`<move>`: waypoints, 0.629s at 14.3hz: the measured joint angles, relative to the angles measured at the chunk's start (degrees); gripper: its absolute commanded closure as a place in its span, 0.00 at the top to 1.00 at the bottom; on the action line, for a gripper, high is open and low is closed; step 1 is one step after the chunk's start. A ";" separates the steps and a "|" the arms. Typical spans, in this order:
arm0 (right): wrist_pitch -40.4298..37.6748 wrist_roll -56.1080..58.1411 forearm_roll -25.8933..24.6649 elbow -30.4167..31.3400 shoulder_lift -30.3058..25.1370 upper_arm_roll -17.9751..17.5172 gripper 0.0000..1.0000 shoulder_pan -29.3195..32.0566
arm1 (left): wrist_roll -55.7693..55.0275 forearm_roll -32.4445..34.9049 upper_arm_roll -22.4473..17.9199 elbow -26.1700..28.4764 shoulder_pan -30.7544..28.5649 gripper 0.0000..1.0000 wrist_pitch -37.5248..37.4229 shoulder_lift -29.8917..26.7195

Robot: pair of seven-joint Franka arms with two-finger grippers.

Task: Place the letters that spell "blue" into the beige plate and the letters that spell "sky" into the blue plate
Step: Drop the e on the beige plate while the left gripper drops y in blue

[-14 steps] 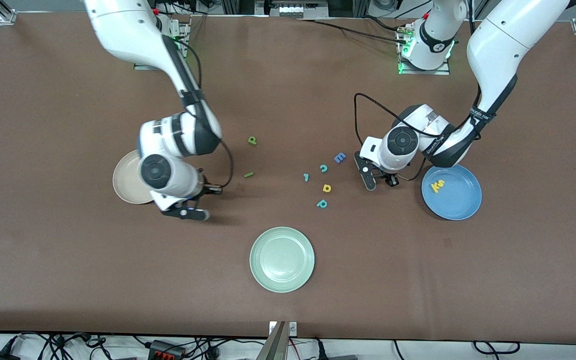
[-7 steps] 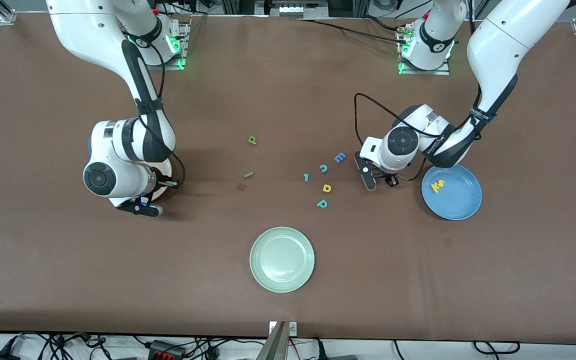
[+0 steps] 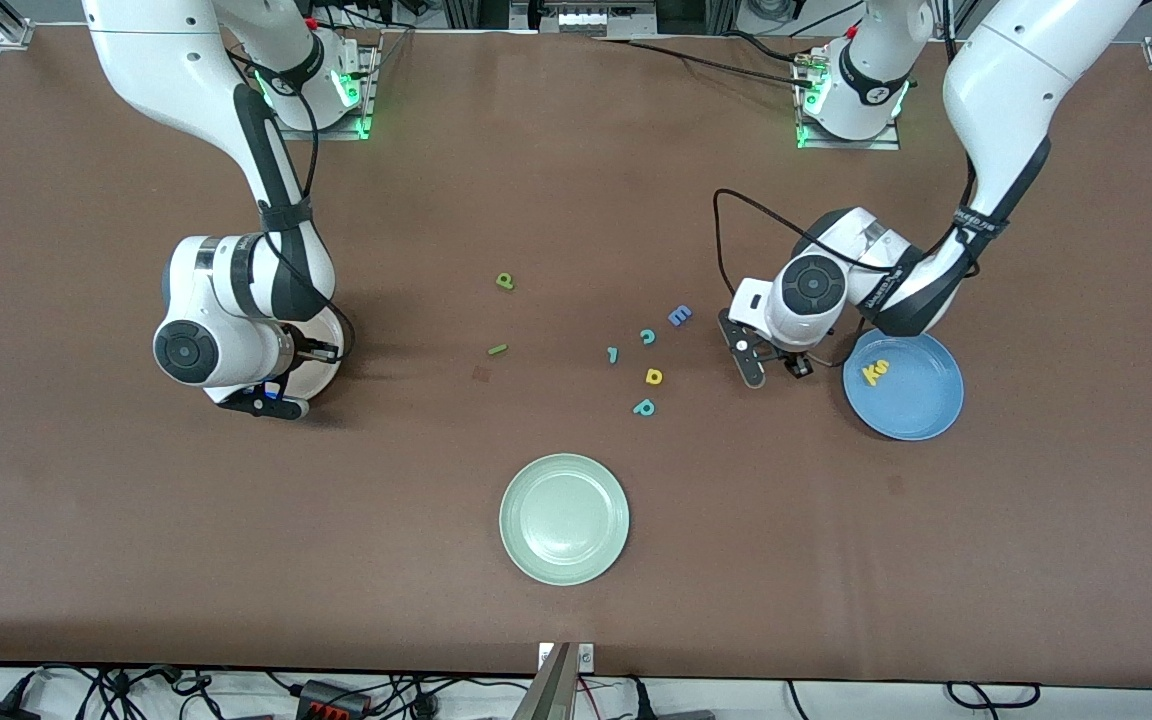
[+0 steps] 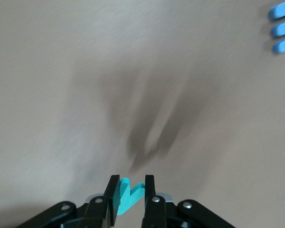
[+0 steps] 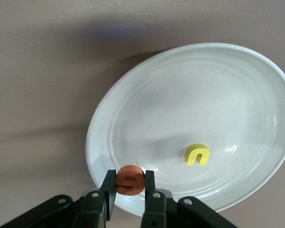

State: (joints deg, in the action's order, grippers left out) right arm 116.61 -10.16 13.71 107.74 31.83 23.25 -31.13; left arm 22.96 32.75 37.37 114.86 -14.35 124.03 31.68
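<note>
My right gripper is shut on the orange e, hanging over the rim of the beige plate. The yellow u lies in that plate. In the front view the right gripper hides most of the beige plate. My left gripper is shut on the teal y; it hangs over the table beside the blue plate, where the yellow k and s lie. The olive b and green l rest mid-table.
Loose letters lie between the arms: a blue E, teal c, a small teal piece, yellow d and teal p. A pale green plate sits nearer the front camera.
The right arm has swung toward its own end of the table, carrying the orange e over the beige plate. The left gripper has shifted slightly toward the blue plate.
</note>
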 measured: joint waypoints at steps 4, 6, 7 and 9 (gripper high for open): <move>0.66 0.00 -0.15 0.83 0.09 1.36 1.00 0.01 | 0.02 0.00 0.08 -4.72 -1.86 0.05 -11.57 -2.93; 0.78 0.01 -0.15 0.54 -0.23 2.06 1.00 -0.03 | 0.03 0.01 0.00 -5.98 -4.83 0.06 -14.00 -3.30; 0.78 0.07 -0.15 0.23 -0.64 2.10 1.00 -0.11 | 0.05 0.02 -0.06 -5.99 -7.06 0.06 -14.13 -3.29; 0.78 0.77 -0.14 -0.24 -1.77 2.04 1.00 -0.97 | 0.51 0.02 -0.13 -5.85 -11.38 0.08 -14.12 -2.94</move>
State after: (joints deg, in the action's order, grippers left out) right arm 117.40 -9.39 13.57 107.50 30.06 25.30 -32.10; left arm 23.47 32.76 37.24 109.01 -25.73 109.91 28.74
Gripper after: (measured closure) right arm 0.075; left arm 0.753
